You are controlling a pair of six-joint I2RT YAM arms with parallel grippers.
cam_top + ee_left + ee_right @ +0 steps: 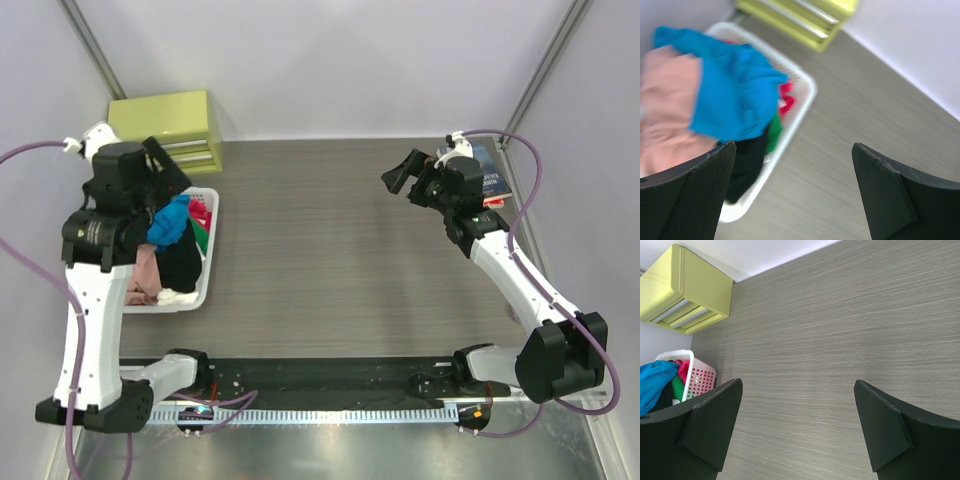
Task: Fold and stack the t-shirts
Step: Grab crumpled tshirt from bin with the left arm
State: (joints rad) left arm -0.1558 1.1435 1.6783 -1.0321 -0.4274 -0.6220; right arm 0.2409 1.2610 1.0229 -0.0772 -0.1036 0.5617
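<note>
Left gripper: jaws spread wide, nothing between them; hung above right rim of basket at left of table. Right gripper: likewise spread wide and empty, above bare table at far right, near books. T-shirts: all heaped in basket, unfolded. Blue shirt on top, draped over pink shirt; black shirt, green shirt, red shirt beneath. White shirt at near end. Yellow drawer box just behind basket.
</note>
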